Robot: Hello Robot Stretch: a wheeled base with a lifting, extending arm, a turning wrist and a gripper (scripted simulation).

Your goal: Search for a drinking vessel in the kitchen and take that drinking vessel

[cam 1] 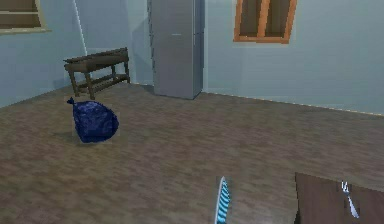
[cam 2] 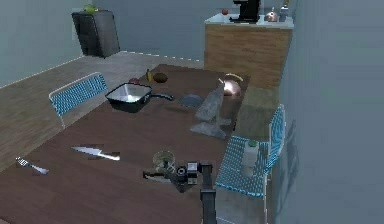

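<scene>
well, a pale bottle stands just right of the gripper, by a blue mesh chair. whether the fingers are spread or hold anything, i cannot tell. farther off, a black pan sits on the dark wooden table.

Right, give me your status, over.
Pincer at the table, load unclear. Possible cup: clear glass at the pincer. Knife and pan on the table nearby.

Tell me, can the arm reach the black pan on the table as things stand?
Probably not directly: the pan lies farther out and left of the pincer, off the line of the arm, and the tabletop before it isn't bare.
</scene>
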